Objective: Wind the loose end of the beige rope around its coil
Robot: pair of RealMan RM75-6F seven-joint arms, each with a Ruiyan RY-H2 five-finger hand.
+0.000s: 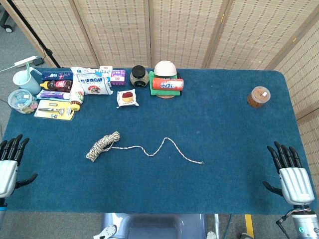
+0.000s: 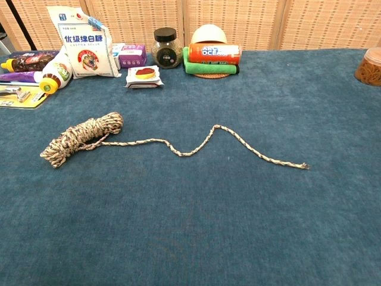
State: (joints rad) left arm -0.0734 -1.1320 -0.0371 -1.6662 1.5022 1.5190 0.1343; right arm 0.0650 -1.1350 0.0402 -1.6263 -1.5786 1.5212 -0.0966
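The beige rope coil point(image 1: 103, 146) point(image 2: 81, 139) lies left of centre on the blue table point(image 1: 224, 124). Its loose end point(image 1: 164, 147) point(image 2: 226, 140) snakes off to the right in a wavy line and stops at a frayed tip point(image 1: 201, 163) point(image 2: 303, 166). My left hand point(image 1: 10, 164) hovers over the table's front left corner, fingers apart and empty, well left of the coil. Over the front right corner hovers my right hand point(image 1: 290, 172), also spread and empty, far right of the tip. The chest view shows neither hand.
Along the back left edge stand a cup point(image 1: 24, 79), bottles, a white bag point(image 1: 92, 80), small packets point(image 1: 127, 98), a dark jar point(image 1: 139, 76), a bowl point(image 1: 165, 68) and an orange can point(image 1: 167, 83). A brown-lidded tub point(image 1: 258, 96) sits at the back right.
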